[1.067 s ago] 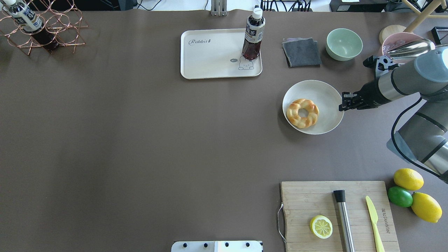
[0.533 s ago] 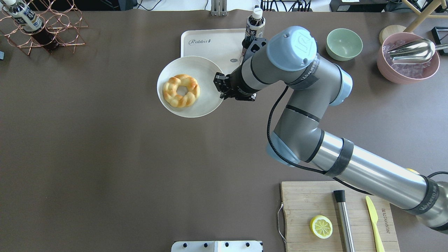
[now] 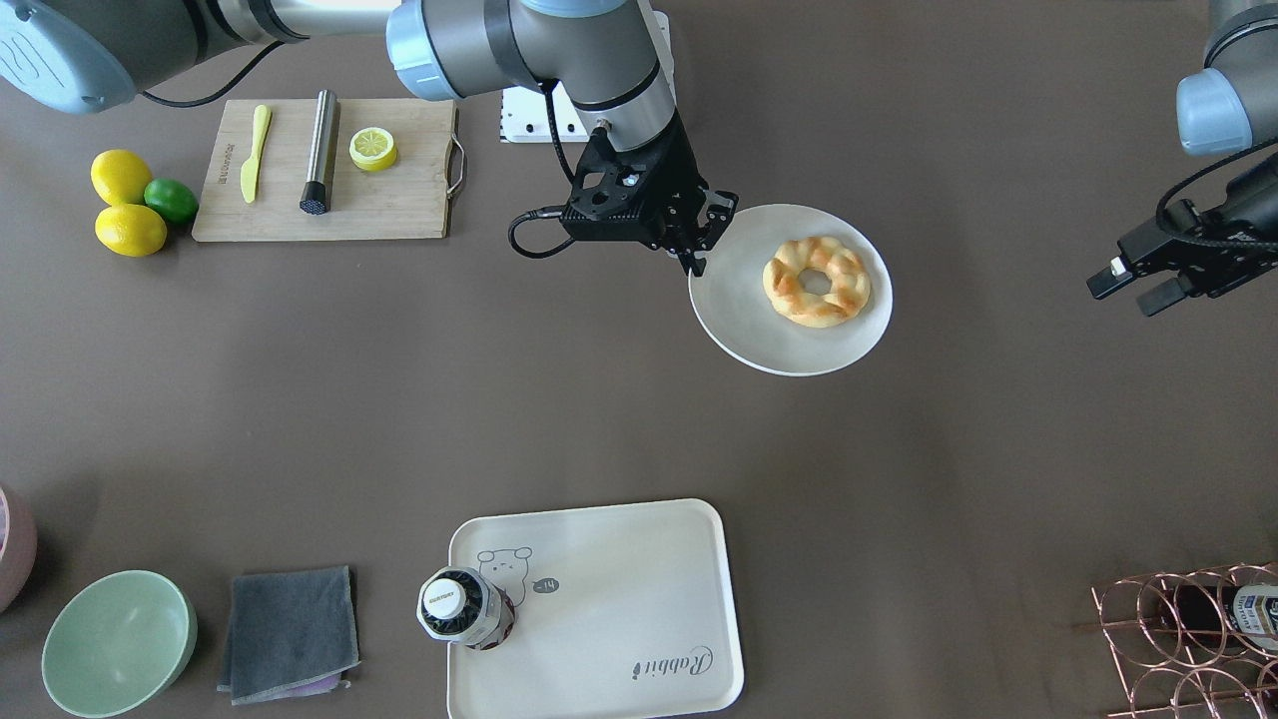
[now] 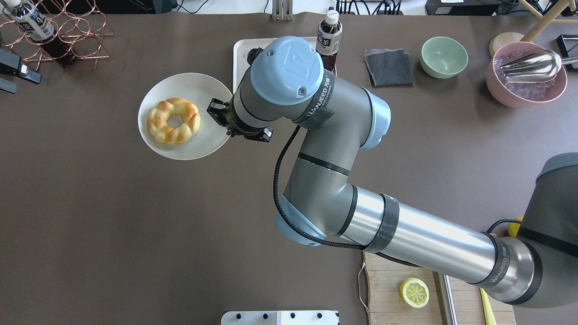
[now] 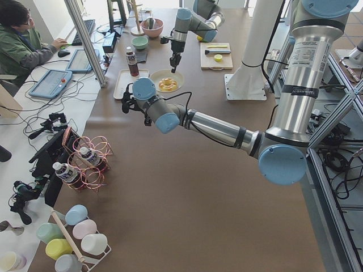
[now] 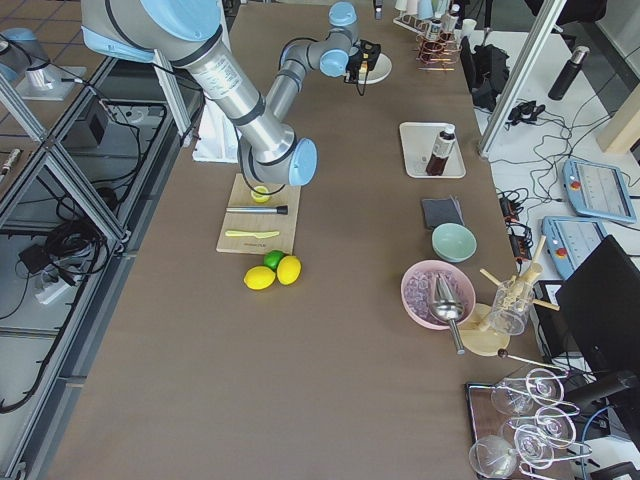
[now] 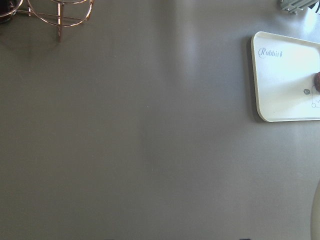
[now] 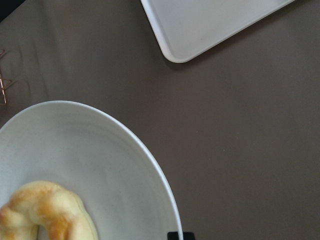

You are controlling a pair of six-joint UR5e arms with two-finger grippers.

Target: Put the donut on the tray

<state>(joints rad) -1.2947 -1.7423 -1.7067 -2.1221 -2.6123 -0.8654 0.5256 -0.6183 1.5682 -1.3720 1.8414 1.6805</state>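
Sitting well apart from the tray [image 3: 639, 599], the plate [image 3: 739, 320] is pinched at its rim by the right gripper [image 3: 696, 250], the donut [image 3: 817, 281] lies on it just beyond those fingertips, untouched, and the left gripper [image 3: 1133, 290] hangs spread and empty off to the side.

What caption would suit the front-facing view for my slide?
Right hand grips the rim of the plate carrying the donut, apart from the tray.
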